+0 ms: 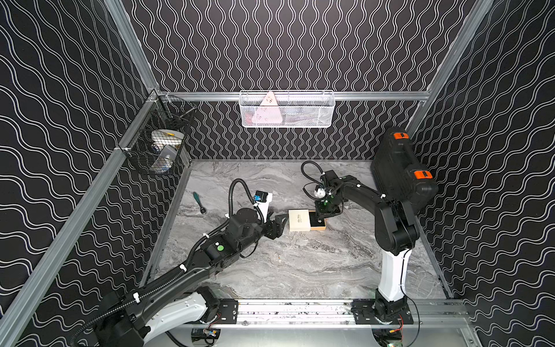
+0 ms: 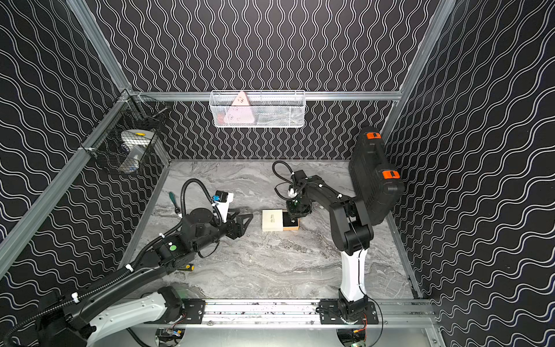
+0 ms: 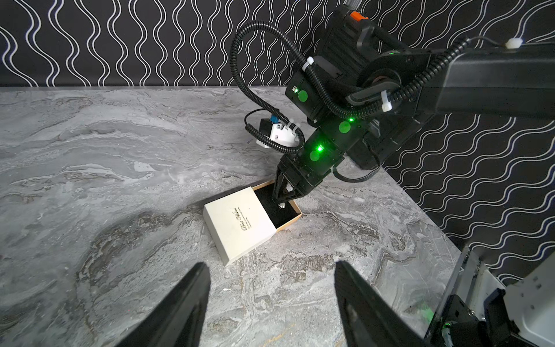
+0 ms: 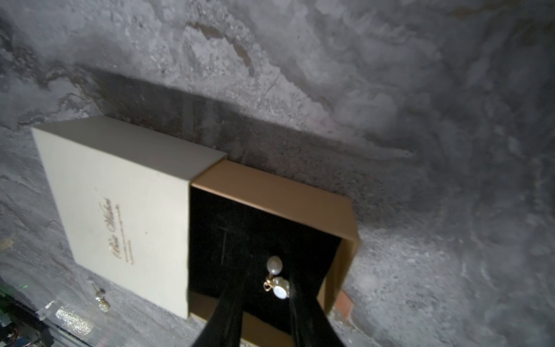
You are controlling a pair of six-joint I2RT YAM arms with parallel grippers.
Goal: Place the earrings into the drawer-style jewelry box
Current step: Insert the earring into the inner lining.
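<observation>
The drawer-style jewelry box (image 1: pixel 298 220) (image 2: pixel 271 220) (image 3: pixel 237 222) (image 4: pixel 120 195) lies mid-table, a white sleeve with its tan, black-lined tray (image 4: pixel 270 186) slid out toward the right arm. My right gripper (image 1: pixel 322 217) (image 3: pixel 280 200) (image 4: pixel 268 278) points down into the tray, its jaws a little apart. One pearl earring (image 4: pixel 277 285) (image 3: pixel 281 205) sits between the fingers on the black lining, close against one finger. The other earring (image 4: pixel 102 299) lies on the marble beside the white sleeve. My left gripper (image 1: pixel 277 223) (image 2: pixel 244 222) (image 3: pixel 270 266) hovers just left of the box, open and holding nothing.
A big black case with orange latches (image 1: pixel 402 171) leans against the right wall behind the right arm. A green-handled tool (image 1: pixel 198 201) lies at the left. A yellow-and-black tool (image 2: pixel 187 266) shows under the left arm. Wire baskets (image 1: pixel 286 108) (image 1: pixel 159 144) hang on the walls.
</observation>
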